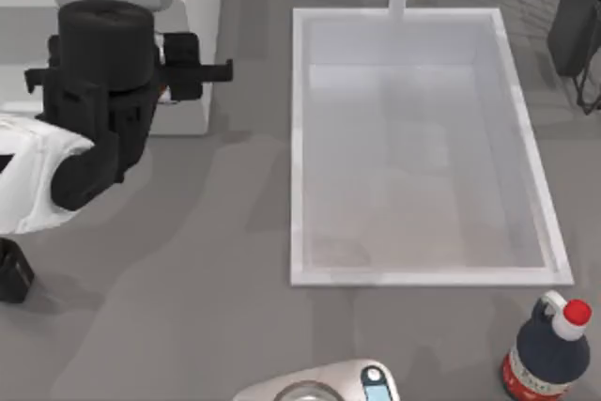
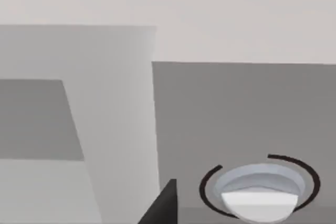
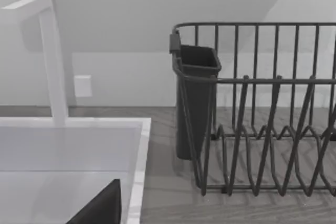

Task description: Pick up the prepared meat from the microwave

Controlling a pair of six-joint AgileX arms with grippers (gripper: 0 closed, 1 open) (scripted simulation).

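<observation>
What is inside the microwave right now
From above, the left arm's hand sits over the microwave and covers its opening. A sliver of orange-brown beside the hand may be the prepared meat, but the cavity is hidden.

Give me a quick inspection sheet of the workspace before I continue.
Surface: grey counter with a white sink set in.
Job's things: microwave at the top view's left; meat not seen.
Clutter: dark bottle with red cap, scale, dish rack.
End effectors: left end effector at the microwave's front; right arm parked by the sink.
Cables: nothing seen.
Surroundings: faucet, pale wall.
</observation>
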